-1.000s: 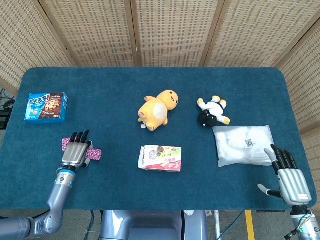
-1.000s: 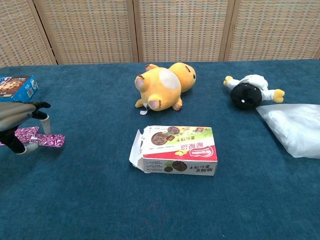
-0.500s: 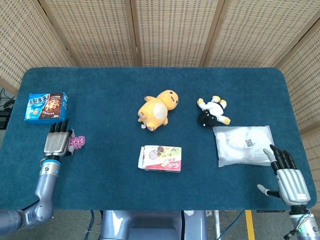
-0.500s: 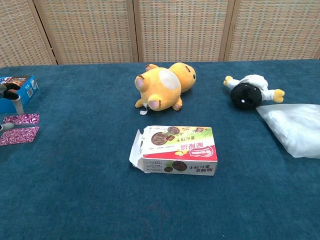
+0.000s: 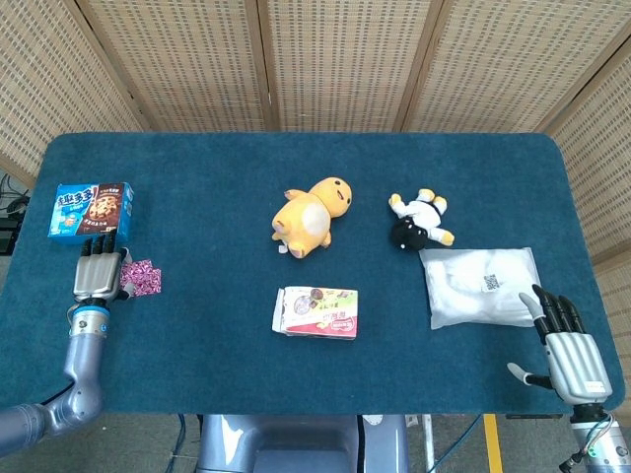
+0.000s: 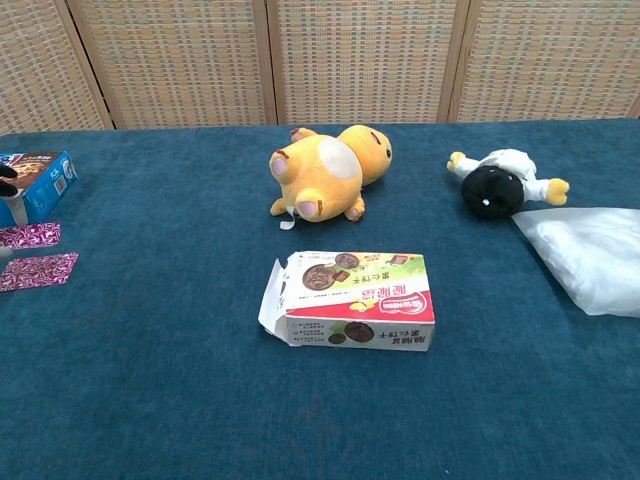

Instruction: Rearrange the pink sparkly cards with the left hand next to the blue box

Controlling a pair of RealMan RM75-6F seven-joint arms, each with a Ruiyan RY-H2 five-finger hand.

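Deep blue matt cloth, felt-like, over the table (image 5: 197,187). Glittering pink foil on the cards (image 6: 38,270). Glossy printed cardboard for the blue box (image 5: 92,210) and the torn-open carton (image 6: 352,300). Soft plush on the yellow toy (image 6: 325,172) and the black-and-white toy (image 6: 500,183). Thin crinkled plastic for the white bag (image 5: 481,286). Brushed grey metal on the left hand (image 5: 97,278), with black fingertips.

The left hand (image 5: 97,276) hides part of the pink sparkly cards (image 5: 141,277).

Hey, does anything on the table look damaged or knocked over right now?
Yes. The red and green snack box at the table's middle lies with its left end flap torn open, and the yellow plush lies toppled on its side.
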